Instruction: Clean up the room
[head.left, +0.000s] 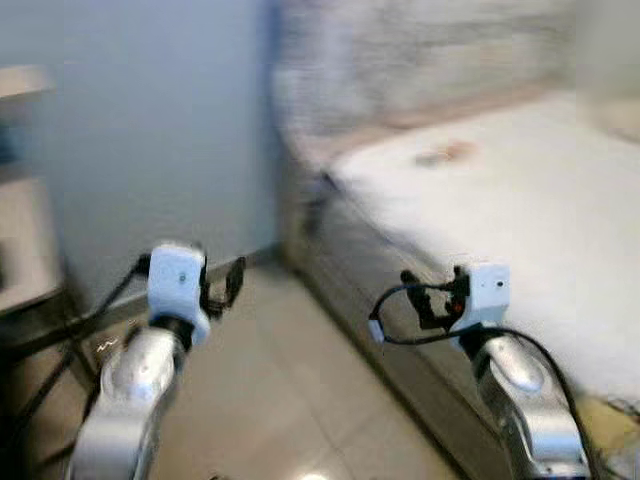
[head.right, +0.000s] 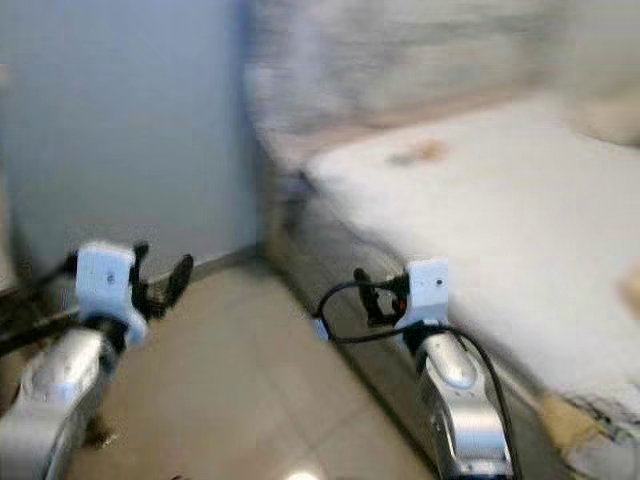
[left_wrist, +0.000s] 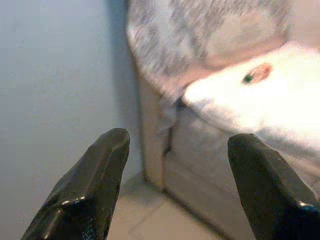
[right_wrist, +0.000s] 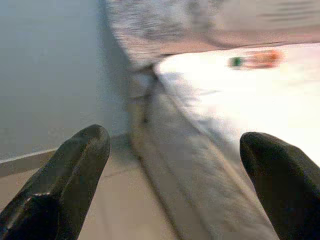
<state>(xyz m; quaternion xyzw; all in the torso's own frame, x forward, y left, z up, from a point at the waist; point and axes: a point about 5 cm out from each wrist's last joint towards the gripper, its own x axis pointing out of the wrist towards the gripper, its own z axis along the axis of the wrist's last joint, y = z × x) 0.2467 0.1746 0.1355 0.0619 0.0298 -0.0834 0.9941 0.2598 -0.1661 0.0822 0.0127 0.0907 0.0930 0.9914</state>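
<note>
A small orange thing with a green end (right_wrist: 256, 58) lies on the white bed (head.left: 520, 200), far from both arms; it also shows as a blurred orange spot (head.left: 445, 153) near the headboard. My left gripper (left_wrist: 177, 187) is held up over the tiled floor, open with nothing between its fingers (left_wrist: 85, 195). Near the bed's side my right gripper (right_wrist: 170, 185) is open too, and empty. The head views are blurred.
A grey wall (head.left: 150, 130) stands on the left, with a pale shelf or table edge (head.left: 25, 240) at the far left. A patterned headboard (head.left: 420, 60) backs the bed. Beige tiled floor (head.left: 290, 400) runs between wall and bed frame (head.left: 370, 290).
</note>
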